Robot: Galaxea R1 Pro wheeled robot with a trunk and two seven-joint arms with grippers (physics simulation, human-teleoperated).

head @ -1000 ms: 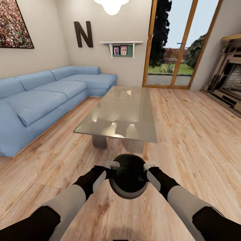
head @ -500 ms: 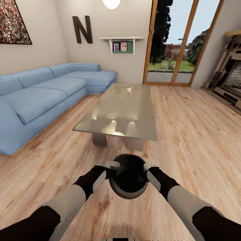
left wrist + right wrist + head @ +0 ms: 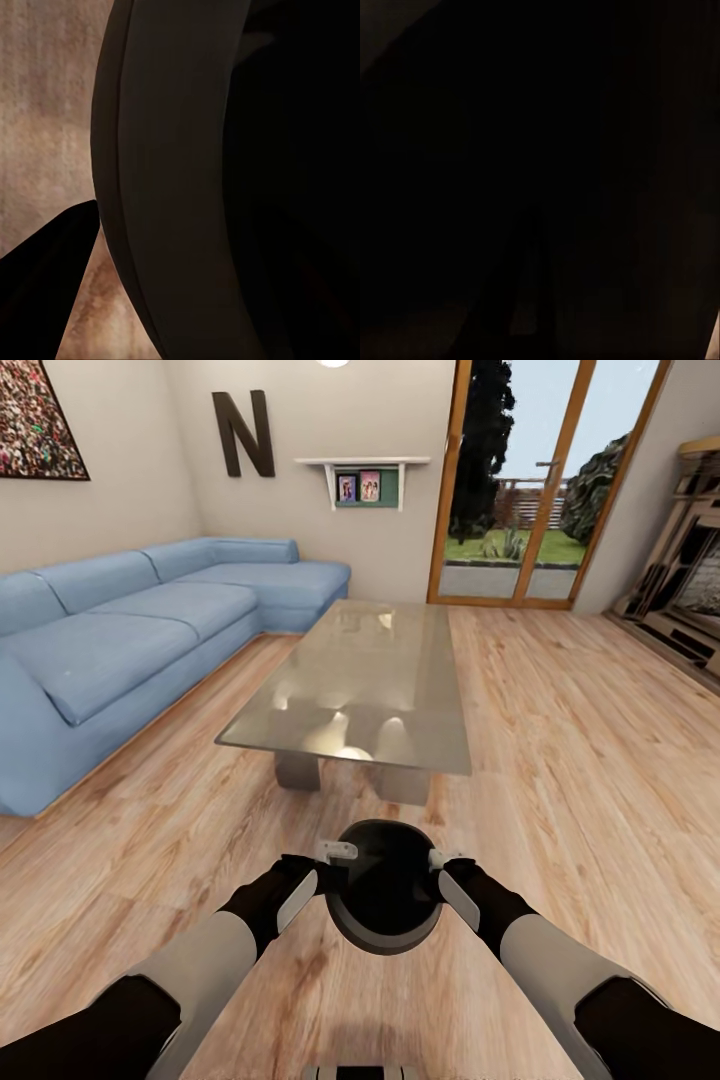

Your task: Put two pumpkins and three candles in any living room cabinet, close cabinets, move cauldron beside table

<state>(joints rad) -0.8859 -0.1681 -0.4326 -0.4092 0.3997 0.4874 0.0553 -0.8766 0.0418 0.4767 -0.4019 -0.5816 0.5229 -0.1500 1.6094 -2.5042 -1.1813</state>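
Between the two arms, above the wood-plank floor (image 3: 560,700), the small round black cauldron (image 3: 385,900) is hanging with its wide mouth facing up. Left gripper (image 3: 337,852) is pressing against the pot's left side and right gripper (image 3: 443,858) against its right side, so both are carrying it; how far either claw is parted, I cannot tell. Left wrist view is showing the cauldron's dark curved wall (image 3: 172,180) very close. Ahead, near the pot, the low glossy grey-beige coffee table (image 3: 370,690) is standing, with a long blue corner sofa (image 3: 120,640) to its left.
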